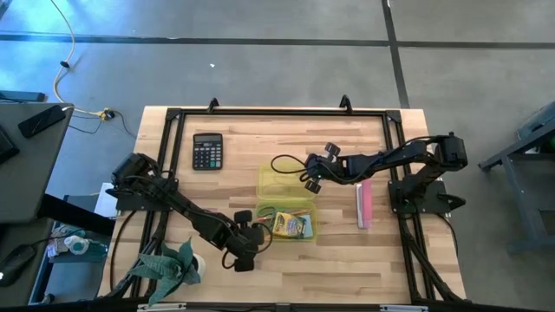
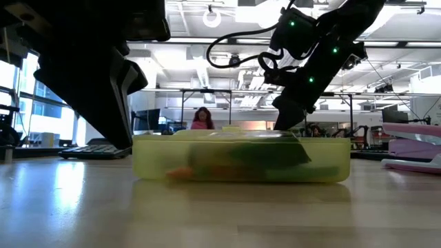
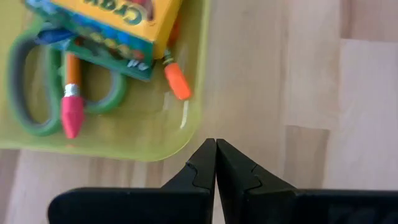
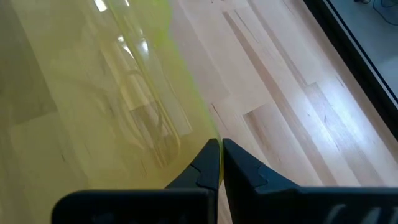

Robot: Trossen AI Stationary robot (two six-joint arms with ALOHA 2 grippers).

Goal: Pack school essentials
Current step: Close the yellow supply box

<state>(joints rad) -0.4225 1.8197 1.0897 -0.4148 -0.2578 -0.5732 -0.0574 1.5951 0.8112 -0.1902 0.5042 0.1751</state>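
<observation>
**Case loaded, lid not yet closed — left gripper clenched on nothing, right gripper pinching the lid's edge**

Your essentials sit in the front half of the yellow-green case [image 1: 293, 222]: green-handled scissors [image 3: 28, 93], crayon pack [image 3: 115, 28], an orange pencil [image 3: 72, 68] with a pink eraser end, and a second pencil with an orange eraser end against the tray wall. They lie flat and look low enough for the lid to close, judging by the low view.

Left gripper [image 1: 245, 245] is off the tray's front-left corner, fingers pressed together, nothing held. It's just beside the rim, not touching.

Right gripper [image 1: 313, 180] is at the right edge of the open lid [image 1: 279, 180], fingers pinching it. I'd guess it's placed there to tip the lid over.

Room: bare wood right of the case up to the pink item [image 1: 365, 204]. Calculator [image 1: 207, 151] is well apart at back left. The green-leaved plant [image 1: 169, 264] sits near your left arm; watch it when you retract.
</observation>
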